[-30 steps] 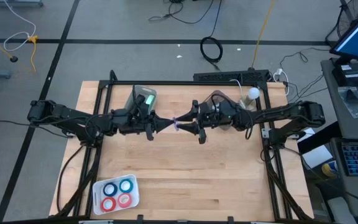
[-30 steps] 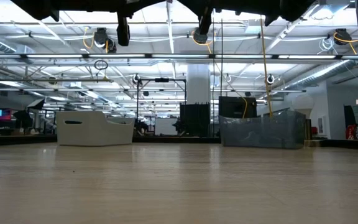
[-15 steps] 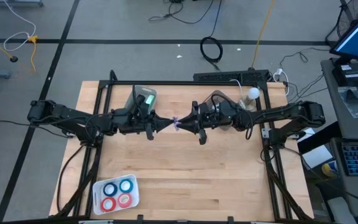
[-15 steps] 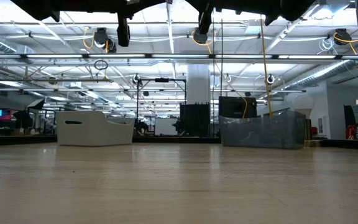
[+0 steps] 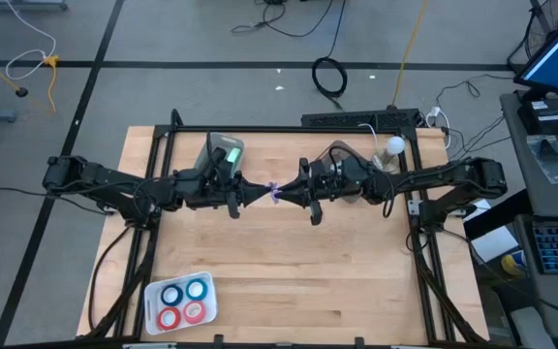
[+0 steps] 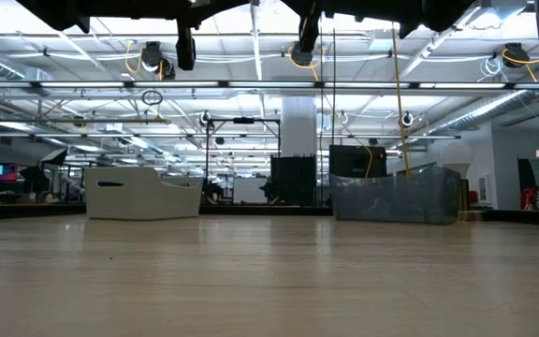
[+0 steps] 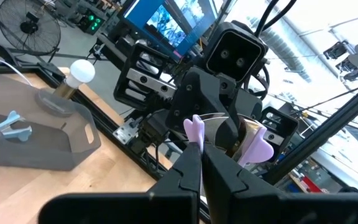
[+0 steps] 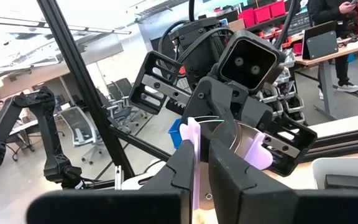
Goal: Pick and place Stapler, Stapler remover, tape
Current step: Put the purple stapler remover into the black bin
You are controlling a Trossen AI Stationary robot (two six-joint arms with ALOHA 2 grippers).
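Staple remover (image 5: 274, 191): small, pale purple, winged grips, held in mid-air over counter (image 5: 289, 281) centre, between both arms. Left gripper (image 5: 263, 193) jaws clenched on it; right gripper (image 5: 284, 193) jaws clenched on same piece from opposite side. Tape (image 5: 183, 301): two blue, two red rolls in white tray (image 5: 150, 295), near left corner. Grey bin (image 5: 223, 150) far, behind left arm. Lamp bulb (image 5: 394, 146) far right.
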